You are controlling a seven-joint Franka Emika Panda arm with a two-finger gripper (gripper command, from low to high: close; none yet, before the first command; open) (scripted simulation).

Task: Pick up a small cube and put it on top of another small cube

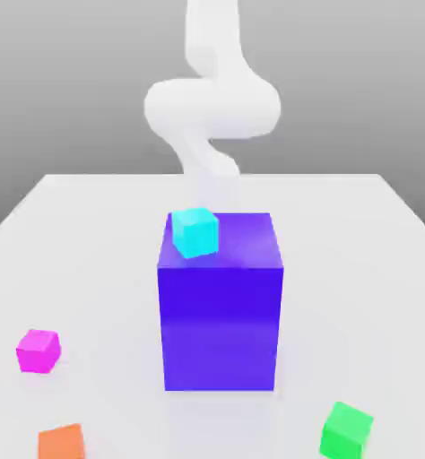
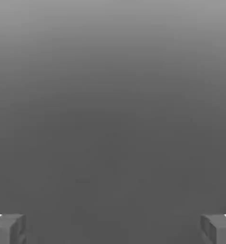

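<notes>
The white table [image 1: 91, 233] is seen bearing the big blue-violet block [image 1: 221, 314], apparently in front of the arm [image 1: 212, 108], whose gripper [image 2: 113, 228] is spread wide and empty, the small magenta cube [image 1: 39, 350] lying well away.

A simulated test scene: bare white table [image 1: 91, 233], plain grey backdrop.

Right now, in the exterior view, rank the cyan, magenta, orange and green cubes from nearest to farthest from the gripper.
The gripper being out of view, going by the arm's base, behind the blue-violet block:
1. Cyan cube: on the block's top, view's left.
2. Magenta cube: on the table, view's left.
3. Orange cube and green cube: front edge, too close to call.
</notes>
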